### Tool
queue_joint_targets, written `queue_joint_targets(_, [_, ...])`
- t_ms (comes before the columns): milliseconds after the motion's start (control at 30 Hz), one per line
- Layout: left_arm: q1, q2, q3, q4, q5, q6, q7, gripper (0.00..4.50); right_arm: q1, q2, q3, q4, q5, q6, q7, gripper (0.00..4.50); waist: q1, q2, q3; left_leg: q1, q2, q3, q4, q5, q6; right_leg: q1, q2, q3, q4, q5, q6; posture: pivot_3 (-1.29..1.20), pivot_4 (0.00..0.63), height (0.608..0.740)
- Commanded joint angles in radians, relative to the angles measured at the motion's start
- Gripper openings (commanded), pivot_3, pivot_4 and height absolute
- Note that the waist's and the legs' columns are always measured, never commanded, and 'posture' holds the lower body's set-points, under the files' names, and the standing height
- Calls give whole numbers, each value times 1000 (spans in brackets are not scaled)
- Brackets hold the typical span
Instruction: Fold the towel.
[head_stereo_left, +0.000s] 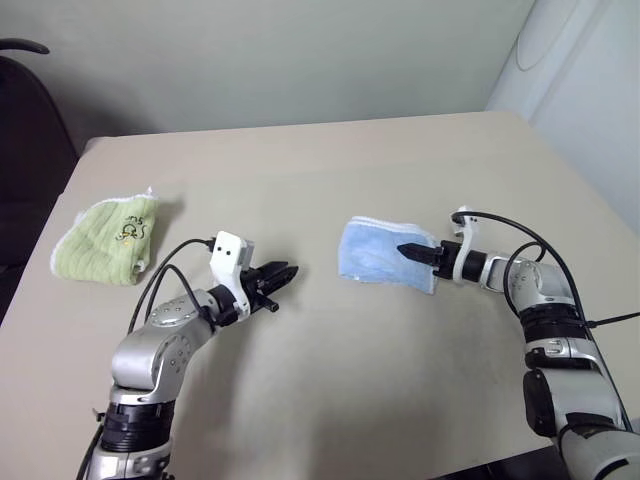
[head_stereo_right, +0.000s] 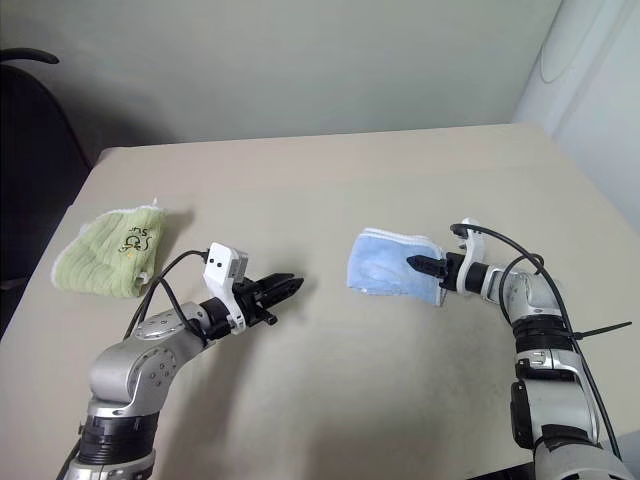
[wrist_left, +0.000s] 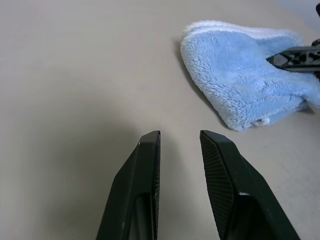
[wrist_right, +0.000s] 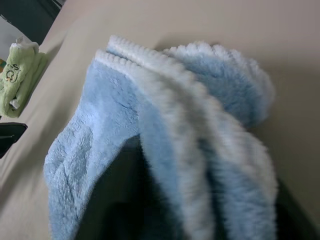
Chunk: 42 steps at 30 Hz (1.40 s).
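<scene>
The towel (head_stereo_left: 385, 252) lies bunched and folded over on the beige desk (head_stereo_left: 330, 170), toward my right side, its light blue pile up and its white stitched edging (wrist_right: 165, 100) showing along the stacked layers. My right claw (head_stereo_left: 412, 251) reaches in from the right and is closed on the towel's near right edge: one black finger lies across the top of the cloth, and in the right wrist view the layers of blue terry and white trim sit bunched over my fingers, so I am gripping the towel there. My left claw (head_stereo_left: 281, 274) hovers over bare desk to the left of the towel, apart from it and pointing toward it; its two black fingers (wrist_left: 145, 190) stand slightly parted with a narrow gap between them and nothing in that gap. In the left wrist view the towel sits ahead of those fingers, with the tip of my right claw resting on it. Well off to my left, near the desk's edge, lies a pale green striped cloth (head_stereo_left: 108, 240) with a small printed emblem, crumpled and touching nothing else.
</scene>
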Motion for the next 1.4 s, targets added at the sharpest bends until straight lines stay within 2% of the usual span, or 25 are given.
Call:
queue_joint_targets(33, [-3, -6, -10, -34, -9, -3, 8, 1375, 16, -3, -48, -72, 44, 18, 1, 739, 0, 0, 0, 0, 0, 0, 0, 0, 0, 0, 0, 0, 0, 0, 0, 0, 150, 740])
queue_joint_targets(100, [-3, -7, -10, -38, -12, -1, 11, 1375, 27, -5, -85, -98, 66, 31, -19, 33, 1, 0, 0, 0, 0, 0, 0, 0, 0, 0, 0, 0, 0, 0, 0, 0, 150, 740])
queue_joint_targets(233, [11, -7, -9, -49, -20, 1, 23, 1375, 38, -18, -212, -147, 132, 68, -93, 33, 6, 0, 0, 0, 0, 0, 0, 0, 0, 0, 0, 0, 0, 0, 0, 0, 150, 740])
queue_joint_targets(400, [29, -8, 7, -59, -38, 5, 40, 1375, -4, -93, -547, -89, 253, 91, -353, 33, 24, 0, 0, 0, -1, 0, 1, 0, 0, 0, -1, 0, 0, 0, 0, 0, 150, 740])
queue_joint_targets(467, [26, -11, 3, -52, -42, 3, 42, 1375, -25, -161, -648, -16, 263, 42, -429, 33, 29, 0, 0, 0, -1, 0, 1, 0, 0, 0, -1, 0, 0, 0, 0, 0, 150, 740])
queue_joint_targets(567, [4, -21, -17, -29, -37, -2, 42, 1375, -68, -266, -753, 203, 230, -83, -589, 33, 31, 0, 0, 0, -1, 0, 0, 0, 0, 0, -1, 0, 0, 0, 0, 0, 150, 740])
queue_joint_targets(633, [-14, -28, -31, -17, -33, -3, 39, 1375, -80, -312, -750, 337, 191, -147, -650, 33, 30, 0, 0, 0, 0, 0, -1, -1, 1, 0, -1, 0, 1, 0, 0, 0, 150, 740])
queue_joint_targets(867, [-43, -39, -56, -11, -24, 1, 41, 1375, -106, -346, -636, 581, 87, -288, -618, 33, 9, 6, 0, 1, 0, 3, -1, -5, 9, -2, -1, 3, 4, 0, 0, 0, 150, 740])
queue_joint_targets(1000, [-24, -38, -43, -29, -31, 9, 52, 1375, -104, -355, -596, 597, 59, -329, -596, 1209, 8, 6, 0, 1, 0, 4, -1, -5, 9, -2, -1, 4, 3, 0, 0, 0, 150, 740])
queue_joint_targets(1300, [18, -41, -28, -60, -51, 20, 71, 1375, -27, -371, -620, 456, 71, -378, -650, 4463, 15, 6, 0, 1, 0, 4, 0, -8, 14, -2, -1, 4, 3, 0, 0, 0, 150, 740])
queue_joint_targets(1400, [19, -43, -28, -51, -52, 19, 68, 1375, 16, -367, -651, 365, 95, -366, -671, 4463, 14, 7, 0, 1, 0, 4, 0, -8, 14, -2, -1, 4, 3, 0, 0, 0, 150, 740])
